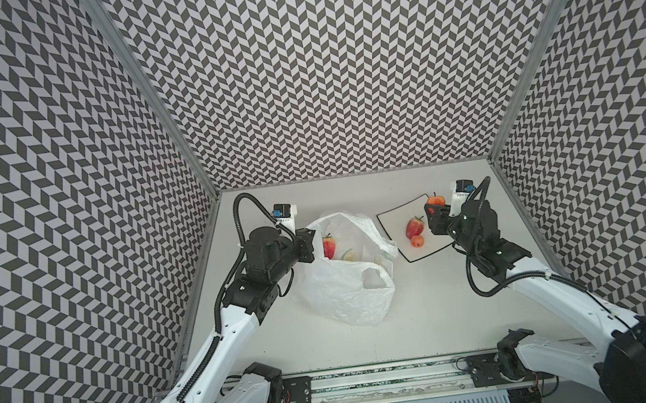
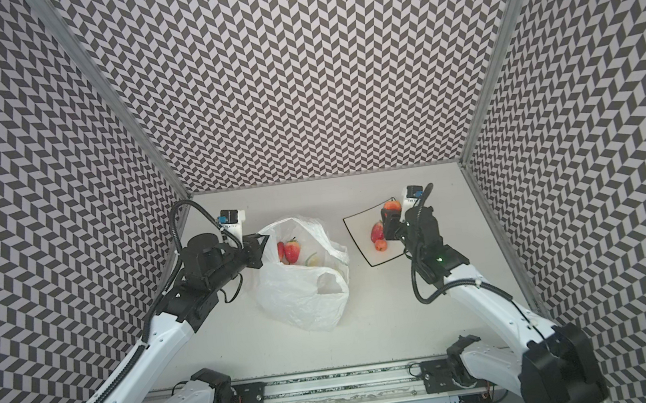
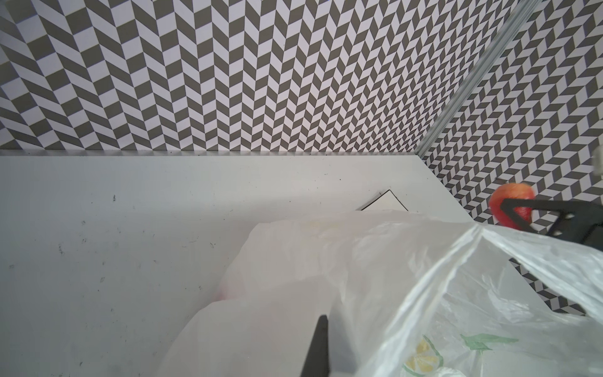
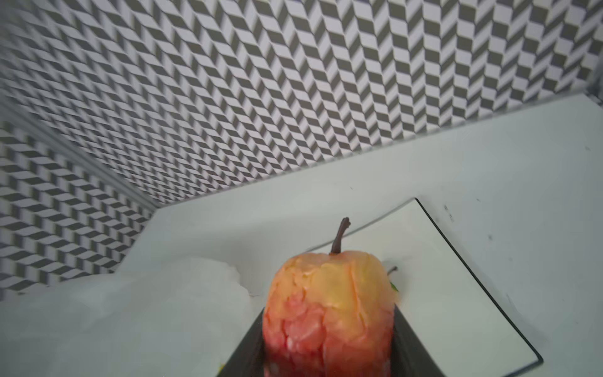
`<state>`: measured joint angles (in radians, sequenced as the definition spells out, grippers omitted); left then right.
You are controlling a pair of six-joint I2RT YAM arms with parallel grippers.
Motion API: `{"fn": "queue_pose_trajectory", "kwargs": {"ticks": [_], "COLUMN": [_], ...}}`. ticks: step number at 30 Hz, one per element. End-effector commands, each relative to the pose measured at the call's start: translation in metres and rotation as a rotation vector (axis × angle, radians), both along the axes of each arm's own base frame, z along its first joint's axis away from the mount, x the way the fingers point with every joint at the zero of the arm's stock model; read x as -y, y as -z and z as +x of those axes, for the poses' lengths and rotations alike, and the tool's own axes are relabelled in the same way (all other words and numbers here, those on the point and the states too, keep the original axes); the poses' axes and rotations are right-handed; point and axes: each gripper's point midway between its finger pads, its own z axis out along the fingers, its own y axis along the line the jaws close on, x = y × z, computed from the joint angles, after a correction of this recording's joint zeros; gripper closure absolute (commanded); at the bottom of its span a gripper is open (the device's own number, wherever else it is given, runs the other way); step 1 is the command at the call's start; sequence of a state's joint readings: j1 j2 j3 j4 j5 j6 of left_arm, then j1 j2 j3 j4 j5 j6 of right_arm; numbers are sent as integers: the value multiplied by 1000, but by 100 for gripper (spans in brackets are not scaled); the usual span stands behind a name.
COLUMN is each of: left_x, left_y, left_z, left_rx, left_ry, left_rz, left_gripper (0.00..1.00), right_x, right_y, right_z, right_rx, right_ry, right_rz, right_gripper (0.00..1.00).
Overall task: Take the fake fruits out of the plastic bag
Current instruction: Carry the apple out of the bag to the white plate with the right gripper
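Best now for the right hand [image 1: 434, 209] to lower the glossy red-yellow peach-like fruit [image 4: 329, 303] onto a bare part of the square white black-rimmed plate [image 1: 395, 227] beneath it and release low, so it doesn't roll. Its jaws stand half-wide, clamped on the fruit's sides, stem up. A red plastic strawberry [image 1: 414, 227] and a small red-orange round fruit [image 1: 417, 241] lie just below it. The left hand [image 2: 260, 241], pinched tight on the rim of the thin crinkly white plastic bag [image 1: 345, 292], holds the mouth open. More strawberries [image 2: 292, 251] sit inside, just beyond it.
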<state>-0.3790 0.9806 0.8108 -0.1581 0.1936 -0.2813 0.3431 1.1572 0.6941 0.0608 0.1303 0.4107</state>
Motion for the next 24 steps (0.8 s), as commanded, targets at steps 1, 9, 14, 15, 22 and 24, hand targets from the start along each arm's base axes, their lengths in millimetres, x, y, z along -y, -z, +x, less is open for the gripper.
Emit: {"fn": "queue_pose_trajectory", "kwargs": {"ticks": [1, 9, 14, 15, 22, 24], "left_x": [2, 3, 3, 3, 3, 3], "left_y": [-11, -12, -15, -15, -15, -17], "left_z": [-2, -5, -4, -4, -2, -1], "left_rx": [22, 15, 20, 20, 20, 23], "left_ry": [22, 25, 23, 21, 16, 13], "left_rz": [-9, -44, -49, -48, -52, -55], "left_gripper": [100, 100, 100, 100, 100, 100], "right_x": [13, 36, 31, 31, 18, 17], "right_y": [9, 70, 92, 95, 123, 129], "right_z": [16, 43, 55, 57, 65, 66], "right_rx": [32, -83, -136, -142, -212, -223], "right_ry": [74, 103, 80, 82, 27, 27], "right_rz": [62, 54, 43, 43, 73, 76], "right_gripper": [75, 73, 74, 74, 70, 68]}}
